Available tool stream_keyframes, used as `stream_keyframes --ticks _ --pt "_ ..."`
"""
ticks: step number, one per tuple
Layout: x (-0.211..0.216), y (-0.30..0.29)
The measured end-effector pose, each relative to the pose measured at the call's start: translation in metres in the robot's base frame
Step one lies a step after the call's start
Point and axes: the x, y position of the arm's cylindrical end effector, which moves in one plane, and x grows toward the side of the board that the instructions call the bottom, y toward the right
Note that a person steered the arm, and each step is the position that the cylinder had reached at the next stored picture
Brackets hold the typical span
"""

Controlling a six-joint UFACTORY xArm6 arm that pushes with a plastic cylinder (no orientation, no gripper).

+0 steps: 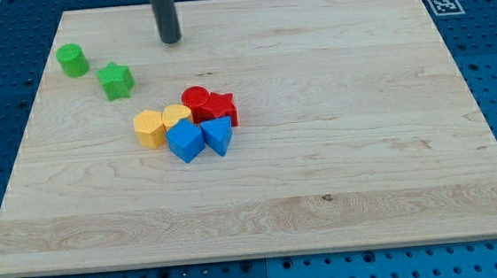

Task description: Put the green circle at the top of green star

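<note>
The green circle [72,60] stands near the board's left edge, toward the view's top. The green star [116,80] sits just to its lower right, a small gap between them. My tip [170,40] is the lower end of the dark rod, near the view's top, to the right of the green circle and above and right of the green star, touching neither.
A cluster lies near the board's middle: yellow hexagon [150,127], yellow block [177,117], red circle [197,101], red star [221,107], blue cube [185,142], blue triangle [217,135]. The wooden board [340,167] lies on a blue perforated table. A marker tag [444,5] sits at top right.
</note>
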Motion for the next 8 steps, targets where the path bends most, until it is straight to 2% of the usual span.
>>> stream_keyframes --ticks 4,8 --pt "-0.053 -0.173" --pt "-0.016 -0.173"
